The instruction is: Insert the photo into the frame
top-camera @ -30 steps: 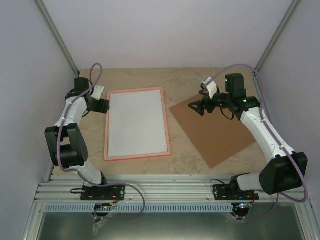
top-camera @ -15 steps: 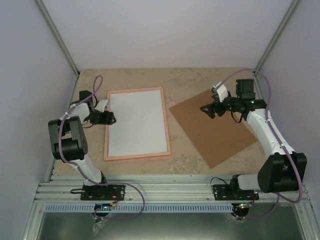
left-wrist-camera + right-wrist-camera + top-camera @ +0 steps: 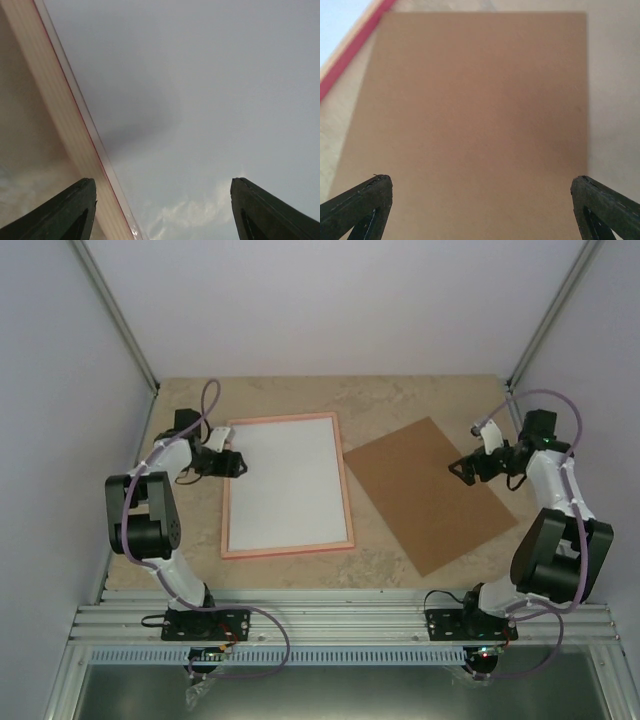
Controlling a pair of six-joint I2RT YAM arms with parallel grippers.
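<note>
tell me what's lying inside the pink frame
A plain white sheet fills the whole opening of the frame. Whatever lies beneath that sheet is covered. No printed picture side shows, and I cannot tell whether anything is under it.

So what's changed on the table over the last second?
The frame slid right, closer to the brown board, as the left gripper moved right over its left edge. The right gripper drew back right across the board. Both grippers are open, holding nothing. The board shifted slightly right.
</note>
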